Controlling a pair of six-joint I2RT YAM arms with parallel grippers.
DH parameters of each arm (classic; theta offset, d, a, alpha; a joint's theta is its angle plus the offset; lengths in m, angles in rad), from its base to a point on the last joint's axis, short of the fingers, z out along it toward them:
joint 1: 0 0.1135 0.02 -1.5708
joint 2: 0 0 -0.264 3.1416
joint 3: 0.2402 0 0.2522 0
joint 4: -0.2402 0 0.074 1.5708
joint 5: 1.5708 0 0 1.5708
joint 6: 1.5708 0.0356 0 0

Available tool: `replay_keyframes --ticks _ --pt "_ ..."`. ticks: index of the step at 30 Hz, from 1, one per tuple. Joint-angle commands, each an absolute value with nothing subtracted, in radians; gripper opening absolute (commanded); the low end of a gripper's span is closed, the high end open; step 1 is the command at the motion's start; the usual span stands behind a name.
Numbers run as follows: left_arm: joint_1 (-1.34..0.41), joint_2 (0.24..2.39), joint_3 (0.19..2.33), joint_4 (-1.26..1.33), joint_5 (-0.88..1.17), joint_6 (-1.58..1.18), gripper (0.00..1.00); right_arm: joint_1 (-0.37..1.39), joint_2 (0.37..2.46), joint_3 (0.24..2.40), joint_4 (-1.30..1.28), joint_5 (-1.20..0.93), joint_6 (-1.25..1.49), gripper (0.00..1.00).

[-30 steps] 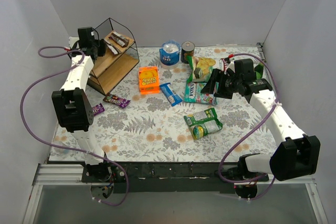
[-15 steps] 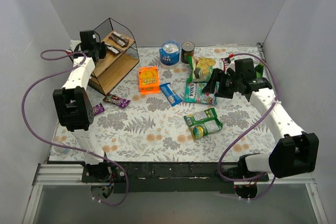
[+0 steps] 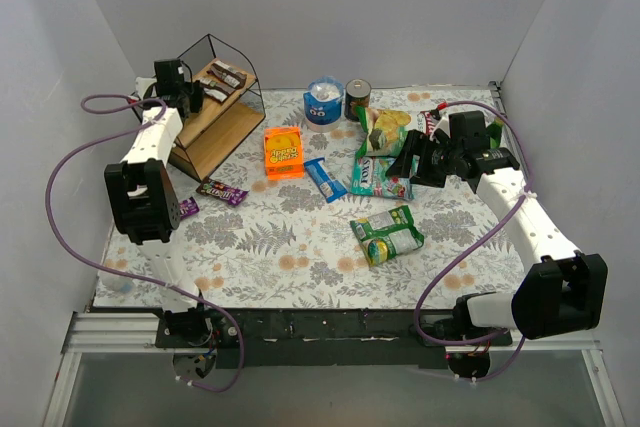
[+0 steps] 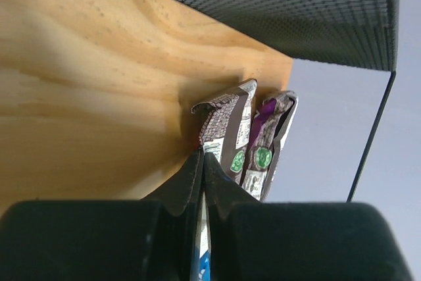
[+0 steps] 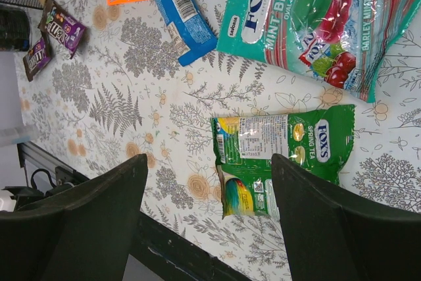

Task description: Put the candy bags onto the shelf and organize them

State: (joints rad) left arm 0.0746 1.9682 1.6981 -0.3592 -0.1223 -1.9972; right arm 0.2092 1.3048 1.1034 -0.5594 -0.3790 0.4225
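The shelf (image 3: 222, 125) stands at the back left, and its wooden board (image 4: 99, 83) fills the left wrist view. My left gripper (image 3: 192, 94) (image 4: 202, 154) is at the top tier, shut on the near end of a brown candy bag (image 4: 223, 129). That bag lies on the board beside a purple one (image 4: 263, 139). Over the table at the right, my right gripper (image 3: 412, 162) (image 5: 209, 162) hangs open and empty. Under it lies a green Fox's bag (image 3: 387, 234) (image 5: 289, 156), with a teal mint bag (image 3: 378, 179) (image 5: 309, 18) further back.
A blue bar (image 3: 324, 178) (image 5: 179, 8), an orange box (image 3: 283, 150) and a purple bar (image 3: 221, 192) (image 5: 66, 27) lie mid-table. Another small wrapper (image 3: 186, 208) is by the left arm. Two round cans (image 3: 323, 100) and a green chip bag (image 3: 383, 127) sit at the back.
My left arm has shifted a little to the right toward the shelf, gripper still shut. The right arm has barely moved and stays open.
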Motion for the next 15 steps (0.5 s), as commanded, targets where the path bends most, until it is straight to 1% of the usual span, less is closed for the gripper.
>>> replay_keyframes --ticks 1,6,11,13,14,15 --pt "0.074 1.999 1.738 -0.380 -0.071 -2.131 0.00 0.201 1.292 1.120 -0.545 -0.410 0.420 0.83" --pt "0.075 2.011 1.755 -0.385 -0.046 -2.066 0.01 0.199 1.293 1.123 -0.546 -0.411 0.419 0.83" --pt "0.078 2.019 1.761 -0.405 -0.023 -2.048 0.08 0.199 1.290 1.129 -0.546 -0.410 0.419 0.83" --pt "0.078 2.002 1.741 -0.410 -0.026 -2.048 0.16 0.199 1.290 1.129 -0.546 -0.411 0.419 0.83" --pt "0.078 1.994 1.735 -0.411 -0.037 -2.046 0.17 0.198 1.290 1.126 -0.545 -0.413 0.419 0.83" --pt "0.078 1.976 1.730 -0.414 -0.043 -2.045 0.28 0.196 1.287 1.124 -0.545 -0.413 0.420 0.83"
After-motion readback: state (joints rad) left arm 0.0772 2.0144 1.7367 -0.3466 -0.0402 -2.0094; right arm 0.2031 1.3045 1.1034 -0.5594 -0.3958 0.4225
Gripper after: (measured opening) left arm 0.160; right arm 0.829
